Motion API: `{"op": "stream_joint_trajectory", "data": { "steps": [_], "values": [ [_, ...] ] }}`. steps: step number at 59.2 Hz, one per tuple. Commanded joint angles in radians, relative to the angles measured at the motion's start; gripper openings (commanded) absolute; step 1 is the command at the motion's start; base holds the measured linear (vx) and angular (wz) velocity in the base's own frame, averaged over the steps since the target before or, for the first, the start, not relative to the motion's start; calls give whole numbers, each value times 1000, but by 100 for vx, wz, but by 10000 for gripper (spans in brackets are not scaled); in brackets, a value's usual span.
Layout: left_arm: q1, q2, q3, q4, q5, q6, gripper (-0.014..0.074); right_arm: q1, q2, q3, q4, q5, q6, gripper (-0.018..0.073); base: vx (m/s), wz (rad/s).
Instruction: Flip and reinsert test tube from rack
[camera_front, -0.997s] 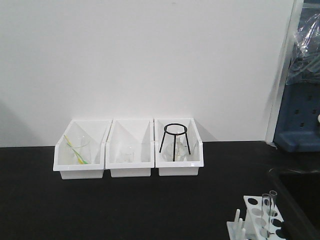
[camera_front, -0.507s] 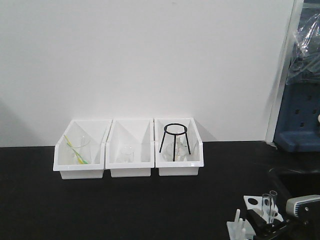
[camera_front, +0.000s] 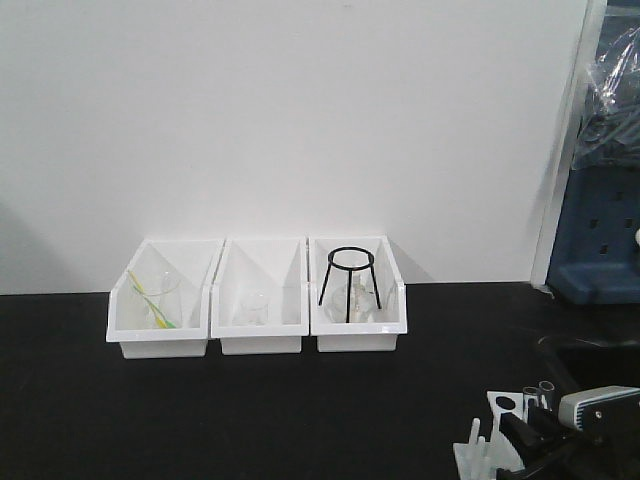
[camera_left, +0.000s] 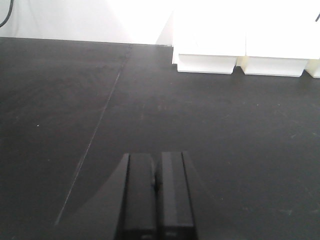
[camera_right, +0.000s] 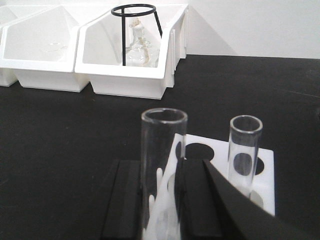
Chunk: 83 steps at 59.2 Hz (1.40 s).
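Black fingers (camera_right: 125, 200) of the right gripper (camera_right: 161, 172) stand either side of the nearer test tube (camera_right: 163, 150). The gap is narrow, about the tube's width; contact with the glass cannot be confirmed. The tube is upright in the rack (camera_right: 262, 167), which sits on the robot's right side of the black tabletop (camera_left: 225, 125). The second test tube (camera_right: 245, 150) stands upright just behind and to the right, clear of the fingers. Well beyond are three white bins (camera_right: 120, 82) by the wall, the right one holding a black wire tripod (camera_right: 123, 40). The left gripper (camera_left: 156, 195) hangs over bare tabletop, fingers pressed together, nothing held.

Step, as judged: grasp of the nearer tube, before the lift. The next move calls for a gentle, firm close, then a straight vertical pull, so the tube clears its hole without tipping the rack or knocking its neighbour.

Change: two seconds ago the front view shows rack and both tubes unobstructed, no arm. Now the right arm covers much of the rack; only the tube tops show.
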Motion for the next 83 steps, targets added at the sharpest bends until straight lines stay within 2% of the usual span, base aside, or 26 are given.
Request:
{"op": "stream_joint_trajectory", "data": {
  "steps": [1,9,18,28,35,41,44,45,48,49,54,57,60,64,69,71,75,78,83],
  "values": [
    [-5,-12,1,-4,-88,0,-6,-3,-46,-25,-10,-84,-7,-15,0,0],
    [-5,-12,1,-4,-88,0,-6,-3,-120,-25,-13,-45,-7,-13,0,0],
    [-5,-12,1,-4,-88,0,-6,-3,-313,-46,-14,41,21,-12,0,0],
    [-5,-12,1,-4,-88,0,-6,-3,-534,-156,-14,278,107,-12,0,0],
    [-5,-12,1,-4,-88,0,-6,-3,-639,-239,-14,477,106,-12,0,0],
    [-5,-12,1,-4,-88,0,-6,-3,-676,-254,-45,562,72,-12,0,0],
    [-5,-12,1,-4,-88,0,-6,-4,-685,-254,-117,584,16,-11,0,0],
    [-5,-12,1,-4,-88,0,-6,-4,-689,-254,-190,596,-42,-11,0,0],
    [-5,-12,1,-4,-88,0,-6,-4,-696,-253,-333,625,-145,-10,0,0],
    [-5,-12,1,-4,-88,0,-6,-4,-698,-253,-439,638,-216,-9,0,0],
    [-5,-12,1,-4,-88,0,-6,-3,-701,-252,-741,681,-383,-8,0,0],
    [-5,-12,1,-4,-88,0,-6,-3,-701,-252,-879,688,-429,-8,0,0],
    [-5,-12,1,-4,-88,0,-6,-3,-701,-252,-982,684,-432,-8,0,0],
    [-5,-12,1,-4,-88,0,-6,-3,-701,-252,-1043,663,-397,-8,0,0],
    [-5,-12,1,-4,-88,0,-6,-3,-701,-252,-1014,635,-284,-8,0,0],
    [-5,-12,1,-4,-88,0,-6,-3,-701,-254,-960,631,-198,-8,0,0],
    [-5,-12,1,-4,-88,0,-6,-4,-701,-254,-781,635,12,-8,0,0],
    [-5,-12,1,-4,-88,0,-6,-7,-701,-253,-592,652,209,-8,0,0],
    [-5,-12,1,-4,-88,0,-6,-7,-693,-239,-426,655,367,-8,0,0]
  ]
}}
